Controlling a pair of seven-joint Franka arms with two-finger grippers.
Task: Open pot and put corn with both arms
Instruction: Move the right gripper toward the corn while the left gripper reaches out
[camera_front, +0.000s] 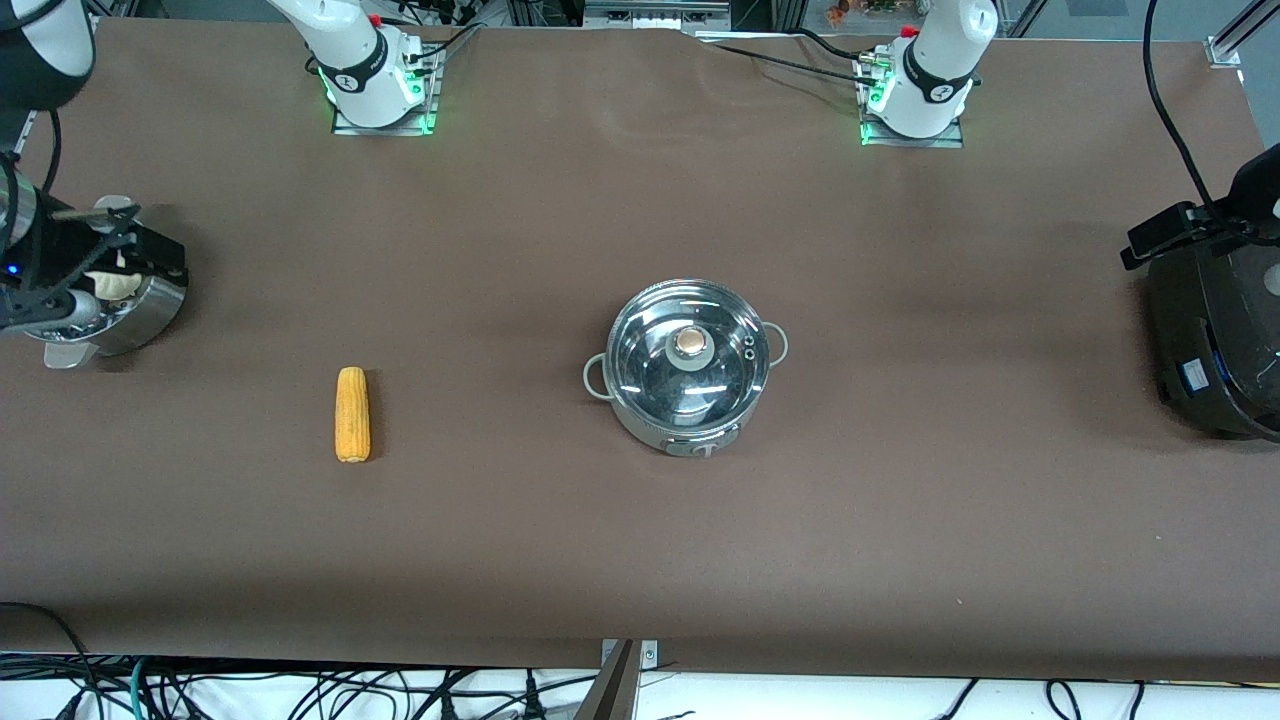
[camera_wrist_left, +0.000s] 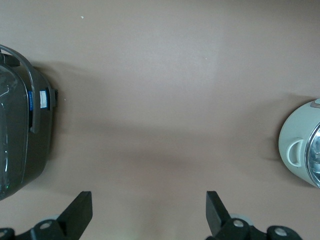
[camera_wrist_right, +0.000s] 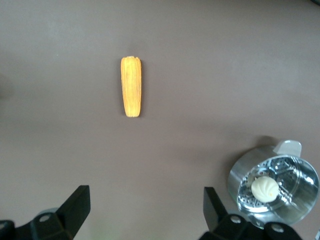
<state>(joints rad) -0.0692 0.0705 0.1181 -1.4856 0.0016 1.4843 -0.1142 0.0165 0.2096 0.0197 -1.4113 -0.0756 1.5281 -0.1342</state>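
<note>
The steel pot (camera_front: 690, 365) stands mid-table with its glass lid on, copper knob (camera_front: 689, 343) on top. Its rim also shows at the edge of the left wrist view (camera_wrist_left: 300, 150). The corn (camera_front: 352, 414) lies on the table toward the right arm's end, and shows in the right wrist view (camera_wrist_right: 131, 86). My right gripper (camera_front: 130, 250) hangs open and empty over the steamer basket; its own view shows it open (camera_wrist_right: 146, 195). My left gripper (camera_front: 1160, 235) hangs open and empty by the rice cooker; its own view shows it open (camera_wrist_left: 149, 200).
A perforated steel steamer basket (camera_front: 150, 300) with a white bun (camera_wrist_right: 264, 189) stands at the right arm's end. A big black rice cooker (camera_front: 1220, 340) stands at the left arm's end and shows in the left wrist view (camera_wrist_left: 20, 135). Brown cloth covers the table.
</note>
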